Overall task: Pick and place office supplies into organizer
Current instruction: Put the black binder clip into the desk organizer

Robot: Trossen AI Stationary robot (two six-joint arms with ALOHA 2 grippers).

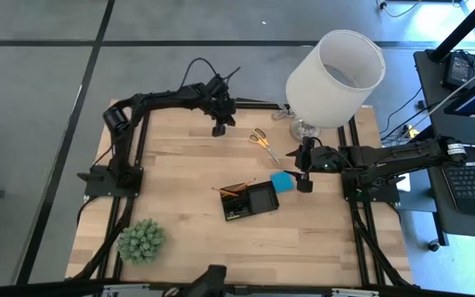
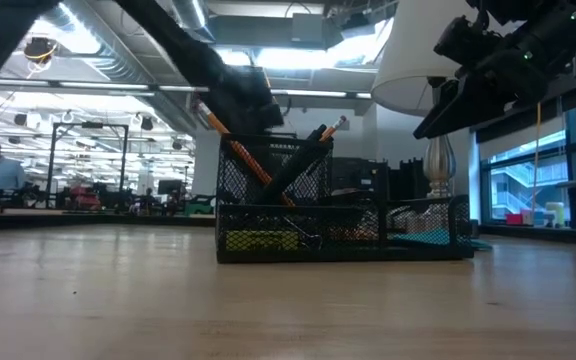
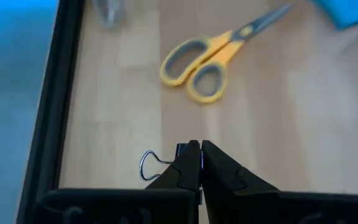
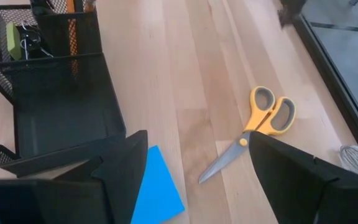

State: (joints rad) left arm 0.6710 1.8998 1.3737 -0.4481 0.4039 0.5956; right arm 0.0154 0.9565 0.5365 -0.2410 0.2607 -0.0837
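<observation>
— While the left tool (image 3: 200, 163) sat at the far edge of the desk (image 1: 188, 239), what did it have?

— Its fingers were pressed together on a small black clip (image 3: 180, 152), with the clip's wire loop sticking out to one side. The clip was held above the wood just beside the desk's black frame, and it had clearly left the surface.

— How would that clip handle?

— Light and stiff, I judged, but tiny, with smooth metal. Pinched by the body, it could twist or pop out. The flat black body looked the better hold than the springy wire loop.

— And the other supplies?

— The scissors (image 4: 253, 134) lay flat, near the clip, blades closed. They would be heavier and hard; across the shank by the pivot seemed the surest place. The blue pad (image 4: 156, 186) lay just beside the organizer (image 1: 251, 200), under the right tool (image 4: 197, 168), whose fingers stood wide apart and held nothing. Thin and flat on the wood, the pad would probably need taking by an edge.

— The organizer?

— Mid-desk, pencils (image 2: 230, 142) and pens already upright in its tall cell.
</observation>
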